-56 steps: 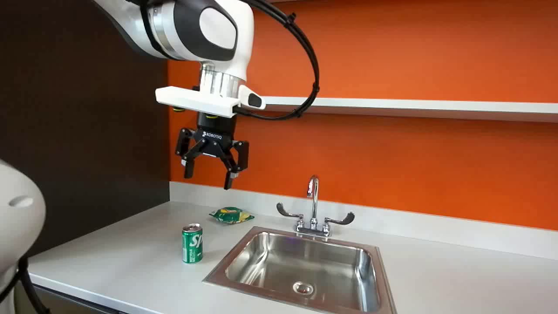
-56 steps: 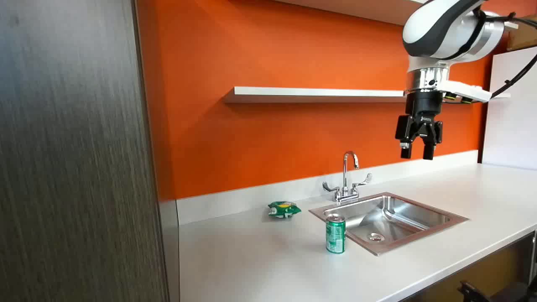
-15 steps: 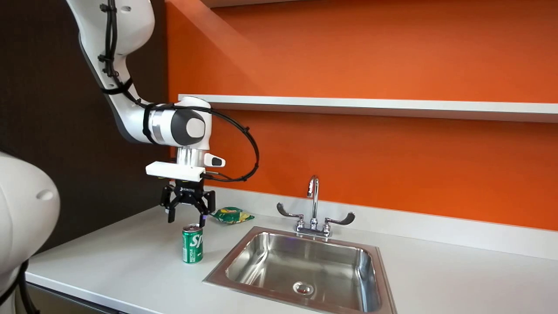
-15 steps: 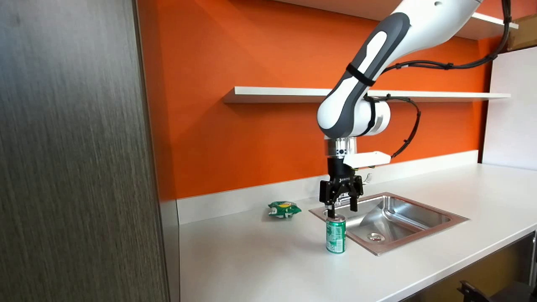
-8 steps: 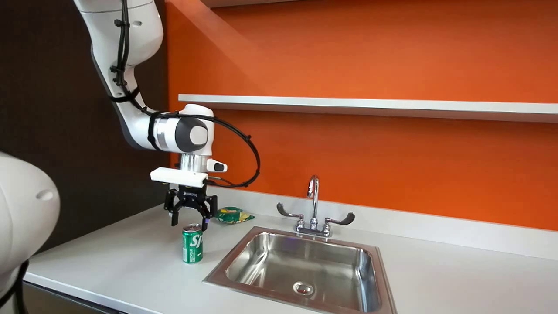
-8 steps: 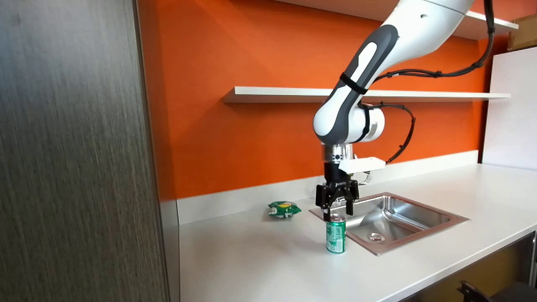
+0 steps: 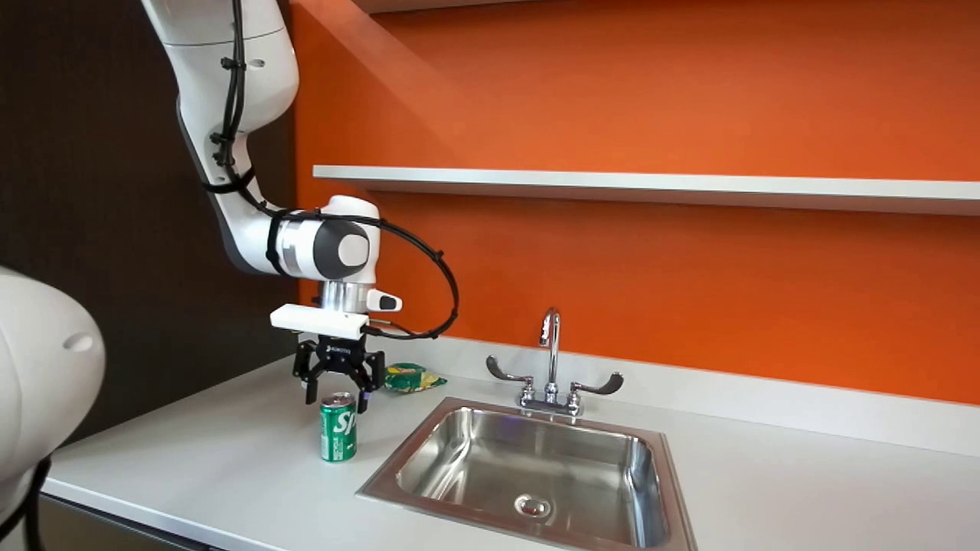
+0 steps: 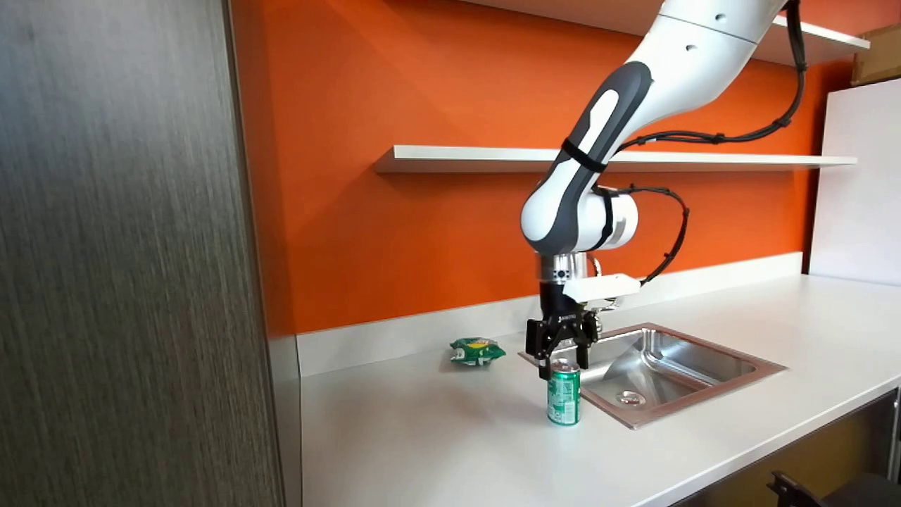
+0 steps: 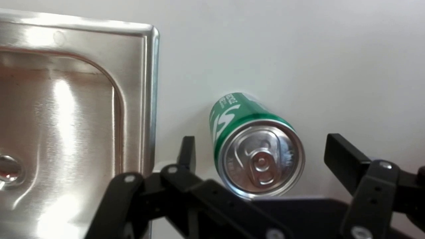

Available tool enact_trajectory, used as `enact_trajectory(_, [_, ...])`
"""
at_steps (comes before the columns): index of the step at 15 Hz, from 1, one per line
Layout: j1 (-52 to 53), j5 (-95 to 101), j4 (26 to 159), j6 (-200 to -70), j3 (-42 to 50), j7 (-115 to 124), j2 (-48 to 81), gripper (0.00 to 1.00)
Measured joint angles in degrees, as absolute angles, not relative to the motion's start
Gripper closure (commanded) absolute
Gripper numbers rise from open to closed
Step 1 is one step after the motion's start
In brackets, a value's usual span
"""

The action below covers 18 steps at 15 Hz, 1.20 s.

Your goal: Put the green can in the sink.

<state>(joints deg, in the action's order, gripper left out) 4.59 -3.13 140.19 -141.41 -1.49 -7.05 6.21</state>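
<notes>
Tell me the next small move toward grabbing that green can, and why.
I'd probably ease the fingers straight down a little before closing them. In the wrist view they stand open on either side of the green can, apart from it; in both exterior views their tips look only about level with its top, so closing now might give a shallow hold.

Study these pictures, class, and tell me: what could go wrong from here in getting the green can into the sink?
Weak grip: the open jaws stand either side of the green soda can but reach only to about its top, so closing at this height might slip off or tip it.
Bump: the raised rim of the stainless-steel sink lies beside the can; a low carry could knock the can against it.
</notes>
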Motion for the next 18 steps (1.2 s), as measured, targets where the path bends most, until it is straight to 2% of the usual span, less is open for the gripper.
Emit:
enact_trajectory(11, [4.3,-3.3,139.0,-141.9,-1.5,-7.0,8.9,0.0])
enact_trajectory(12, [4.3,-3.3,138.9,-142.0,-1.5,-7.0,9.0,0.05])
enact_trajectory(13, [4.3,-3.4,138.9,-142.0,-1.5,-7.0,9.1,0.28])
enact_trajectory(15, [4.3,-3.5,138.9,-142.0,-1.5,-7.0,9.3,0.33])
enact_trajectory(18, [4.3,-3.9,138.8,-142.0,-1.5,-7.0,9.3,0.56])
